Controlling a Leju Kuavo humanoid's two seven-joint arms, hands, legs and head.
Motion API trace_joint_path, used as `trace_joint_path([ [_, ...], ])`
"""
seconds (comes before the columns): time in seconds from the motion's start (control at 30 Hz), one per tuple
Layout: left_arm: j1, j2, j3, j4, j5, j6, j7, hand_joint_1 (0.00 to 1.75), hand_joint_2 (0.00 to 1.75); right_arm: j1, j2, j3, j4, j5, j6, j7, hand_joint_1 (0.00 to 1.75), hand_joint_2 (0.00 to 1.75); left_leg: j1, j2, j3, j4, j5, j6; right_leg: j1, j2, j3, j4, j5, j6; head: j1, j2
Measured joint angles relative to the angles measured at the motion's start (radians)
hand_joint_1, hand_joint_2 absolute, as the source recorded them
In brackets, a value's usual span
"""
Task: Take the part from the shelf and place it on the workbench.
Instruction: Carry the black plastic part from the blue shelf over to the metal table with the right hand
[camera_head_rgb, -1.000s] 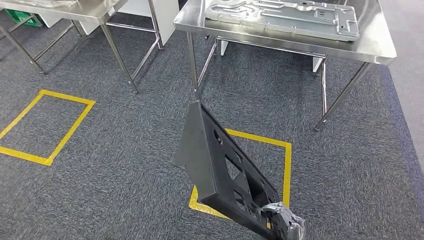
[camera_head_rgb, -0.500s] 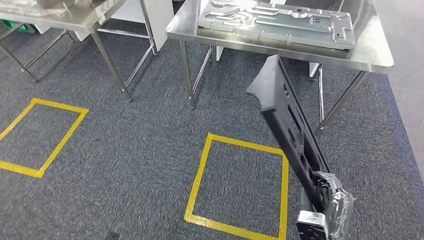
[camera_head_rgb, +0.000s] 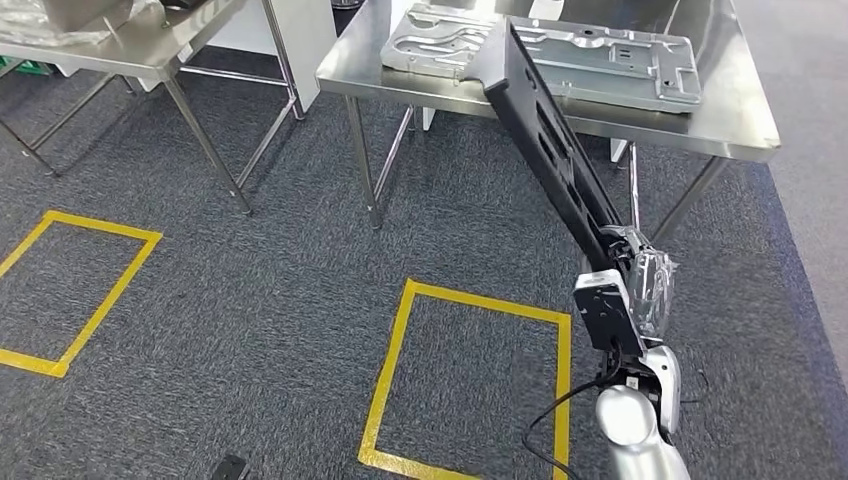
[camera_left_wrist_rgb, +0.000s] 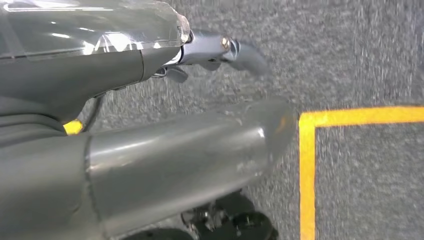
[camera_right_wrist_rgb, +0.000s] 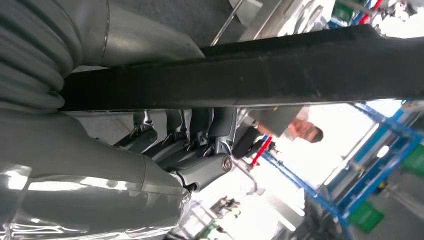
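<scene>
I have swung the black part (camera_head_rgb: 545, 130) up from my right hand (camera_head_rgb: 632, 268) (fingers clamped on its lower end); its top overlaps the workbench (camera_head_rgb: 740, 115) ahead.

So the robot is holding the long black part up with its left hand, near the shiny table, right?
Not quite. It is the right hand that holds the long black part, as the head view shows: the arm comes in on the right. The rest is right: the part is lifted up near the shiny table. The left hand holds nothing.
</scene>
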Motion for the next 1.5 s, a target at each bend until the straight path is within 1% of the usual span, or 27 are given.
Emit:
trace_joint_path([
  [0.07, -0.003, 0.0, -0.003, 0.0, -0.002, 0.0, 0.001, 0.0, 0.0, -0.021, -0.003, 0.006, 0.019, 0.001, 0.002, 0.001, 1.75, 1.75, 0.006, -0.002, 0.022, -0.017, 0.001, 0.008, -0.002, -0.002, -0.02, 0.05, -0.008, 0.009, 0.002, 0.0],
  [0.17, -0.006, 0.0, -0.009, 0.0, -0.004, 0.0, 0.004, 0.0, 0.0, -0.046, -0.006, 0.012, 0.044, -0.006, 0.021, 0.009, 1.75, 1.75, 0.01, -0.003, 0.042, -0.026, -0.011, 0.011, -0.014, -0.004, -0.133, 0.21, -0.064, 0.028, 0.004, 0.0],
  [0.2, -0.006, 0.0, -0.01, 0.0, -0.006, 0.0, 0.007, 0.0, 0.0, -0.053, -0.007, 0.017, 0.056, -0.009, 0.036, 0.017, 1.75, 1.75, 0.011, -0.004, 0.049, -0.026, -0.019, 0.009, -0.019, -0.005, -0.168, 0.244, -0.078, 0.034, 0.004, 0.0],
  [0.23, -0.006, 0.0, -0.012, 0.0, -0.008, 0.0, 0.01, 0.0, 0.0, -0.062, -0.008, 0.024, 0.071, -0.011, 0.053, 0.028, 1.75, 1.75, 0.013, -0.005, 0.059, -0.026, -0.027, 0.007, -0.024, -0.007, -0.188, 0.248, -0.075, 0.039, 0.005, 0.0],
  [0.27, -0.007, 0.0, -0.013, 0.0, -0.01, -0.001, 0.014, 0.0, 0.0, -0.075, -0.008, 0.034, 0.088, -0.009, 0.069, 0.039, 1.75, 1.75, 0.015, -0.006, 0.07, -0.025, -0.036, 0.003, -0.028, -0.008, -0.192, 0.221, -0.052, 0.042, 0.004, 0.0],
  [0.33, -0.01, 0.0, -0.015, 0.0, -0.013, -0.001, 0.019, 0.0, 0.0, -0.107, -0.009, 0.058, 0.122, 0.001, 0.087, 0.059, 1.75, 1.75, 0.018, -0.006, 0.094, -0.025, -0.056, -0.008, -0.034, -0.011, -0.168, 0.102, 0.044, 0.046, 0.005, 0.0],
  [0.4, -0.016, 0.001, -0.017, 0.0, -0.016, -0.001, 0.023, 0.0, 0.0, -0.139, -0.007, 0.081, 0.152, 0.013, 0.093, 0.072, 1.75, 1.75, 0.018, -0.006, 0.107, -0.026, -0.073, -0.022, -0.032, -0.013, -0.147, 0.014, 0.101, 0.039, 0.005, 0.0],
  [0.5, -0.023, 0.003, -0.017, 0.0, -0.021, -0.002, 0.026, 0.0, 0.0, -0.166, 0.002, 0.101, 0.179, 0.019, 0.097, 0.081, 1.75, 1.75, 0.019, -0.007, 0.115, -0.021, -0.08, -0.042, -0.027, -0.014, -0.136, -0.004, 0.103, 0.015, 0.0, 0.0],
  [0.57, -0.024, 0.003, -0.018, 0.0, -0.021, -0.002, 0.026, 0.0, 0.0, -0.181, 0.006, 0.108, 0.188, 0.02, 0.096, 0.083, 1.75, 1.75, 0.022, -0.003, 0.102, 0.019, -0.085, -0.052, -0.028, -0.014, -0.117, -0.01, 0.095, 0.001, -0.003, 0.0],
  [0.63, -0.027, 0.004, -0.018, 0.0, -0.021, -0.002, 0.026, 0.0, 0.0, -0.194, 0.008, 0.114, 0.197, 0.02, 0.096, 0.083, 1.75, 1.75, 0.024, 0.001, 0.041, 0.125, -0.111, -0.058, -0.026, -0.015, -0.098, -0.014, 0.083, -0.01, -0.007, 0.0],
  [0.7, -0.026, 0.006, -0.018, 0.0, -0.021, -0.002, 0.027, 0.0, 0.0, -0.199, 0.009, 0.119, 0.206, 0.02, 0.097, 0.083, 1.75, 1.75, 0.024, 0.002, -0.042, 0.237, -0.158, -0.059, -0.023, -0.014, -0.079, -0.014, 0.066, -0.015, -0.01, 0.0],
  [0.73, -0.024, 0.007, -0.018, 0.0, -0.021, -0.002, 0.027, 0.0, 0.0, -0.198, 0.01, 0.12, 0.21, 0.021, 0.097, 0.084, 1.75, 1.75, 0.024, 0.002, -0.07, 0.258, -0.169, -0.057, -0.022, -0.013, -0.067, -0.014, 0.057, -0.015, -0.011, 0.0],
  [0.77, -0.022, 0.008, -0.018, 0.0, -0.022, -0.002, 0.027, 0.0, 0.0, -0.199, 0.01, 0.123, 0.215, 0.026, 0.1, 0.088, 1.75, 1.75, 0.024, 0.002, -0.081, 0.247, -0.16, -0.055, -0.021, -0.013, -0.054, -0.014, 0.046, -0.015, -0.011, 0.0],
  [0.8, -0.021, 0.008, -0.018, 0.0, -0.022, -0.002, 0.028, 0.0, 0.0, -0.202, 0.01, 0.126, 0.219, 0.034, 0.106, 0.096, 1.75, 1.75, 0.023, 0.002, -0.077, 0.202, -0.126, -0.053, -0.021, -0.012, -0.04, -0.014, 0.036, -0.015, -0.011, 0.0],
  [0.87, -0.021, 0.009, -0.018, 0.0, -0.023, -0.002, 0.031, 0.0, 0.0, -0.216, 0.01, 0.145, 0.231, 0.065, 0.126, 0.12, 1.75, 1.75, 0.021, 0.004, -0.05, 0.08, -0.033, -0.045, -0.02, -0.011, -0.015, -0.014, 0.015, -0.009, -0.011, 0.0],
  [0.9, -0.022, 0.01, -0.018, 0.0, -0.023, -0.002, 0.032, 0.0, 0.0, -0.225, 0.012, 0.157, 0.239, 0.079, 0.135, 0.133, 1.75, 1.75, 0.018, 0.005, -0.038, 0.039, -0.007, -0.04, -0.018, -0.008, -0.006, -0.014, 0.005, -0.003, -0.012, 0.0],
  [0.93, -0.023, 0.01, -0.018, 0.0, -0.023, -0.002, 0.033, 0.0, 0.0, -0.233, 0.014, 0.17, 0.247, 0.092, 0.143, 0.145, 1.75, 1.75, 0.016, 0.005, -0.031, 0.015, 0.004, -0.035, -0.017, -0.007, 0.003, -0.013, -0.001, 0.004, -0.013, 0.0],
  [1.03, -0.024, 0.011, -0.018, 0.001, -0.024, -0.002, 0.036, 0.0, 0.0, -0.249, 0.024, 0.205, 0.267, 0.129, 0.143, 0.171, 1.75, 1.75, 0.017, 0.001, -0.003, -0.002, 0.003, -0.017, -0.016, -0.005, 0.019, 0.001, -0.005, 0.025, -0.012, 0.0],
  [1.1, -0.025, 0.011, -0.018, 0.001, -0.024, -0.002, 0.037, 0.0, 0.0, -0.26, 0.027, 0.223, 0.274, 0.16, 0.128, 0.18, 1.75, 1.75, 0.019, -0.001, 0.021, -0.008, 0.0, -0.006, -0.019, -0.007, -0.012, 0.065, -0.019, 0.032, -0.009, 0.0],
  [1.2, -0.022, 0.011, -0.018, 0.001, -0.024, -0.002, 0.039, 0.0, 0.0, -0.266, 0.026, 0.237, 0.28, 0.184, 0.112, 0.19, 1.75, 1.75, 0.02, -0.003, 0.046, -0.009, -0.023, 0.0, -0.021, -0.008, -0.141, 0.227, -0.078, 0.039, -0.006, 0.0],
  [1.23, -0.02, 0.011, -0.018, 0.001, -0.025, -0.002, 0.039, 0.0, 0.0, -0.265, 0.026, 0.239, 0.281, 0.192, 0.111, 0.196, 1.75, 1.75, 0.019, -0.005, 0.057, -0.009, -0.033, -0.001, -0.022, -0.008, -0.177, 0.25, -0.093, 0.041, -0.006, 0.0],
  [1.27, -0.017, 0.011, -0.018, 0.001, -0.025, -0.002, 0.039, 0.0, 0.0, -0.265, 0.025, 0.242, 0.282, 0.203, 0.111, 0.202, 1.75, 1.75, 0.019, -0.007, 0.07, -0.009, -0.045, -0.002, -0.022, -0.008, -0.198, 0.243, -0.092, 0.042, -0.006, 0.0],
  [1.3, -0.016, 0.011, -0.018, 0.001, -0.026, -0.002, 0.039, 0.0, 0.0, -0.266, 0.024, 0.244, 0.281, 0.217, 0.11, 0.209, 1.75, 1.75, 0.019, -0.009, 0.087, -0.009, -0.058, -0.005, -0.022, -0.009, -0.204, 0.208, -0.071, 0.041, -0.006, 0.0],
  [1.4, -0.014, 0.01, -0.018, 0.003, -0.026, -0.002, 0.039, 0.0, 0.0, -0.27, 0.024, 0.255, 0.276, 0.273, 0.092, 0.228, 1.75, 1.75, 0.018, -0.012, 0.129, -0.013, -0.097, -0.015, -0.015, -0.01, -0.188, 0.047, 0.095, 0.024, -0.005, 0.0],
  [1.43, -0.014, 0.009, -0.018, 0.004, -0.026, -0.002, 0.039, 0.0, 0.0, -0.271, 0.024, 0.26, 0.271, 0.293, 0.084, 0.236, 1.75, 1.75, 0.017, -0.012, 0.138, -0.019, -0.107, -0.02, -0.012, -0.01, -0.183, 0.018, 0.133, 0.017, -0.004, 0.0],
  [1.47, -0.014, 0.009, -0.018, 0.005, -0.027, -0.002, 0.039, 0.0, 0.0, -0.272, 0.024, 0.264, 0.263, 0.314, 0.076, 0.245, 1.75, 1.75, 0.016, -0.013, 0.148, -0.022, -0.109, -0.027, -0.01, -0.009, -0.178, 0.005, 0.144, 0.012, -0.004, 0.0],
  [1.5, -0.015, 0.009, -0.018, 0.005, -0.027, -0.002, 0.039, 0.0, 0.0, -0.276, 0.025, 0.269, 0.253, 0.331, 0.072, 0.254, 1.75, 1.75, 0.015, -0.015, 0.151, -0.018, -0.105, -0.034, -0.01, -0.007, -0.167, -0.001, 0.134, 0.006, -0.003, 0.0],
])
